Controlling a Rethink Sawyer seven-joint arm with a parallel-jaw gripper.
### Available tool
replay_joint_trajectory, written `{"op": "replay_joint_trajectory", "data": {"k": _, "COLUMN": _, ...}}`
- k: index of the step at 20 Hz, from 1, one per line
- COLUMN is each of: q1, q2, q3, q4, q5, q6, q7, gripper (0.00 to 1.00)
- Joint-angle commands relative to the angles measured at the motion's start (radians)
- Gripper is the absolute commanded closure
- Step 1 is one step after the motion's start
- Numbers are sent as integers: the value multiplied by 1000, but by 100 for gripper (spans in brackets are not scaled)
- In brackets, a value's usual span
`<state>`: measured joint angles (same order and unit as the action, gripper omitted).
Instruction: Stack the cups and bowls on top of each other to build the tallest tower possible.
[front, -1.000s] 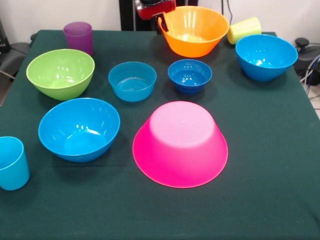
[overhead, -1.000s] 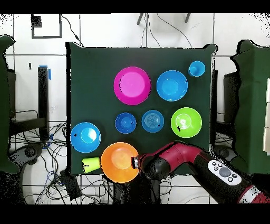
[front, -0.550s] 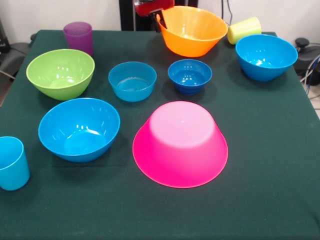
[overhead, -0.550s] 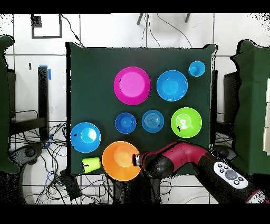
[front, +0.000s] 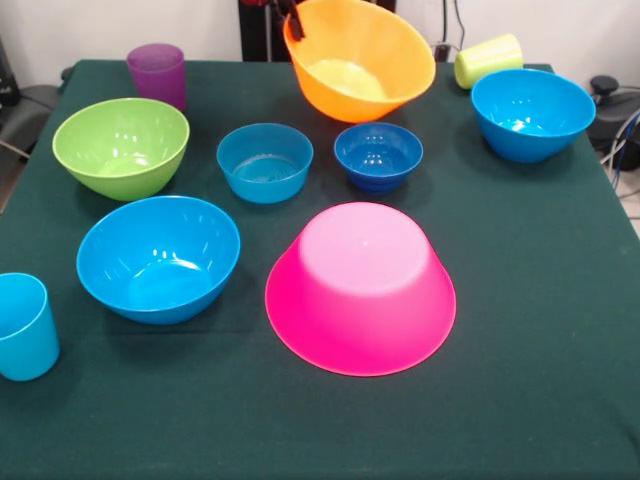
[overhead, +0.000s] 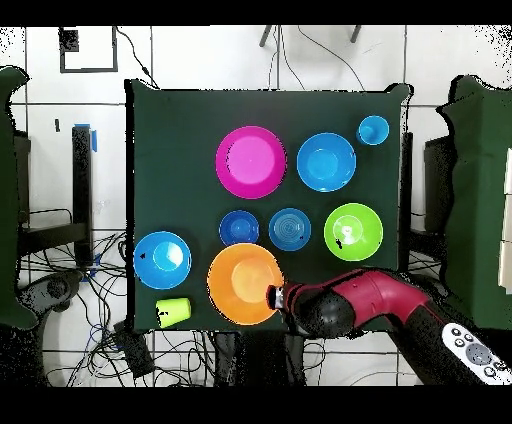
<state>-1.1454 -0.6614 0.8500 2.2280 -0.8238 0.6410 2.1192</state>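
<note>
My gripper (front: 293, 20) is shut on the rim of the big orange bowl (front: 362, 62), which hangs tilted above the table's far edge, just behind the small dark-blue bowl (front: 378, 155). From overhead, the gripper (overhead: 275, 296) grips the orange bowl (overhead: 245, 283) at its right rim. The big pink bowl (front: 360, 285) lies upside down near the middle. A small light-blue bowl (front: 265, 162), a green bowl (front: 121, 147) and two blue bowls (front: 158, 258) (front: 532, 113) stand open side up. The purple cup (front: 157, 74) is upright, the yellow-green cup (front: 488, 60) lies on its side, and the light-blue cup (front: 22, 326) stands at the near left.
The dark green tablecloth (front: 540, 350) covers the whole table. From overhead the red arm (overhead: 370, 300) reaches in past the table's lower right corner, next to the green bowl (overhead: 353, 231). Cables lie on the floor around the table.
The orange bowl has risen off the table, tilted and travelled inward toward the small dark-blue bowl, carried by my gripper. The small dark-blue bowl has shifted slightly toward the near side; the other bowls and the cups have not moved.
</note>
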Motion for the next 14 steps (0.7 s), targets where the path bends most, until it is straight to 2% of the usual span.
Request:
{"op": "replay_joint_trajectory", "data": {"k": 1, "q1": -10, "q2": -41, "q3": 105, "q4": 52, "q5": 52, "q6": 119, "q7": -312, "gripper": 100}}
{"op": "replay_joint_trajectory", "data": {"k": 12, "q1": -15, "q2": 11, "q3": 98, "q4": 54, "q5": 17, "q6": 118, "q7": -276, "gripper": 100}}
{"op": "replay_joint_trajectory", "data": {"k": 14, "q1": -17, "q2": 5, "q3": 110, "q4": 56, "q5": 31, "q6": 126, "q7": -279, "gripper": 100}}
